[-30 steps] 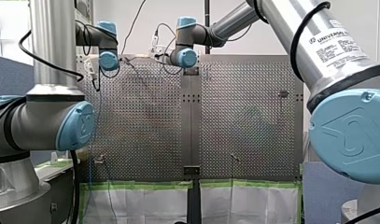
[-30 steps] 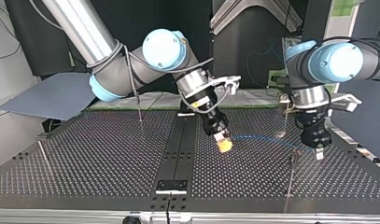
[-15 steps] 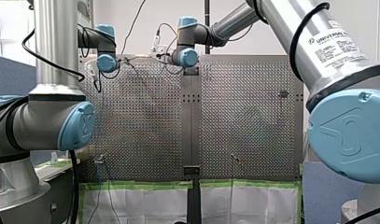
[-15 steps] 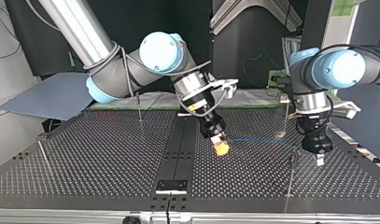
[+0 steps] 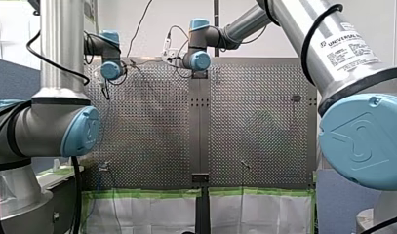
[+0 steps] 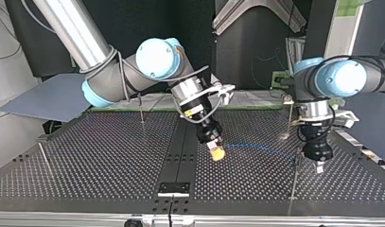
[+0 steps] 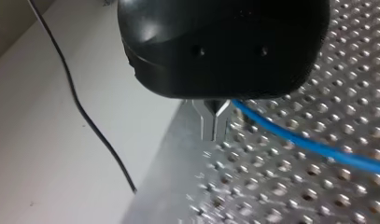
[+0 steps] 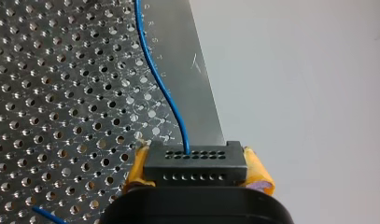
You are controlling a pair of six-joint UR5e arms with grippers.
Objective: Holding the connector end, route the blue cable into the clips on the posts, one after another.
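My right gripper is closed on the black connector. Its yellow pads press the connector from both sides. The blue cable comes out of the connector's face ahead of these fingers and runs away over the perforated table.

My left gripper has its two metal fingers almost together, with only a thin slit between them. The cable passes just beside their root, and I cannot tell if it touches them. Only the left wrist view shows this. It also shows a thin black wire on the pale surface beside the table edge.

Only the top view shows the cable in a low arc between the two grippers, and four thin posts. I count one connector, one blue cable and two grippers.
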